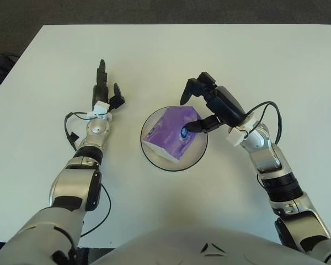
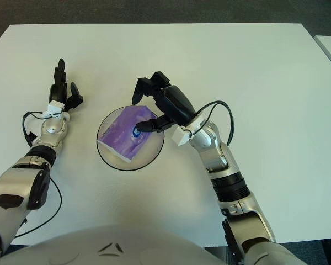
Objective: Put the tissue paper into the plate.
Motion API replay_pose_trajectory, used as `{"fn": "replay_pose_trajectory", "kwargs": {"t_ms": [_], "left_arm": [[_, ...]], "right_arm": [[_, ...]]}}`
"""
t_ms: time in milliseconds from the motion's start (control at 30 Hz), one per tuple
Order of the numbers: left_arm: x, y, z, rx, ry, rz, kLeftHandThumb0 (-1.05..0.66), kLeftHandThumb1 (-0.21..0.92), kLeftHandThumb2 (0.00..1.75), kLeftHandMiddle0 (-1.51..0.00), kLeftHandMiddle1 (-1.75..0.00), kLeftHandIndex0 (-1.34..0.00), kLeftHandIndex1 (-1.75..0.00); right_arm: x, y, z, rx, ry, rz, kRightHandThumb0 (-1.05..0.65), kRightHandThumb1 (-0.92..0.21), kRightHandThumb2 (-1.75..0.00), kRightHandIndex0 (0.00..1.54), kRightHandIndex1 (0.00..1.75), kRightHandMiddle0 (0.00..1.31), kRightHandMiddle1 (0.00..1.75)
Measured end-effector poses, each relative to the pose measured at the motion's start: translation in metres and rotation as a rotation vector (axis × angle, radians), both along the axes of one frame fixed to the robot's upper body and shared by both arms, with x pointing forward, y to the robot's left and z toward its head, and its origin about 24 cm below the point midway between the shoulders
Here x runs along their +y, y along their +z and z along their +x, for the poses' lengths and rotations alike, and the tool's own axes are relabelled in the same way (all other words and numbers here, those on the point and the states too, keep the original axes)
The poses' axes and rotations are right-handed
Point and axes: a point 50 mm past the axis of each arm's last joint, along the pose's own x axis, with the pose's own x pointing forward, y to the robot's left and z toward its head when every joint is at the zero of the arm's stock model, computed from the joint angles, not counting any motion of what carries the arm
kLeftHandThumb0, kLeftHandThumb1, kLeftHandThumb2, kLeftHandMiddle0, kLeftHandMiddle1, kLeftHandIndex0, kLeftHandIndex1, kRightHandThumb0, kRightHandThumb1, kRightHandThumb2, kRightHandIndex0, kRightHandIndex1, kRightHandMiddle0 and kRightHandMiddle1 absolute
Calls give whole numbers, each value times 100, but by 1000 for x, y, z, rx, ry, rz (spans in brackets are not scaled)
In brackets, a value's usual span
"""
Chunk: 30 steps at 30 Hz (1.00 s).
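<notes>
In the left eye view, the round plate with a dark rim (image 1: 147, 148) lies on the white table (image 1: 265, 61), and I take this plate as the landmark. The purple plastic pack of tissue paper (image 1: 170, 134) lies inside the plate, tilted, with its lower corner close to the near rim. The right hand (image 1: 212, 105) shows over the right edge of the plate. Its black fingers are spread and hold nothing: one lower finger (image 1: 197, 126) points to the left and its tip shows at the right side of the pack, but I cannot tell if it really touches. The upper fingers curve above the far right rim, apart from the pack. The left hand (image 1: 103, 94) shows to the left of the plate, well apart from it, with fingers loosely open, one stretched away from the robot.

In the right eye view, the same pack (image 2: 124, 132) fills the middle of the plate (image 2: 103, 150). The right hand (image 2: 163, 102) is over the right rim, its lower finger (image 2: 149, 125) meeting the pack's right end. The left hand (image 2: 62, 88) is far left of the plate, fingers open.
</notes>
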Motion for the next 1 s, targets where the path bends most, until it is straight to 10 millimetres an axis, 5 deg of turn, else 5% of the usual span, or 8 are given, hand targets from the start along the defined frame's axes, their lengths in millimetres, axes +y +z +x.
{"fn": "replay_pose_trajectory", "kwargs": {"t_ms": [100, 333, 1000], "left_arm": [[0, 0, 0, 0, -1, -1, -92, 92, 105, -3, -1, -1, -4], [0, 0, 0, 3, -6, -4, -92, 92, 105, -3, -1, 0, -5], [1, 0, 0, 4, -10, -8, -93, 92, 108, -3, -1, 0, -4]], "right_arm": [[-1, -2, 2, 4, -19, -48, -101, -92, -77, 0, 42, 0, 51], [-2, -7, 5, 23, -53, -121, -102, -92, -78, 0, 23, 0, 34], [-4, -4, 8, 21, -65, -173, -96, -92, -77, 0, 13, 0, 23]]}}
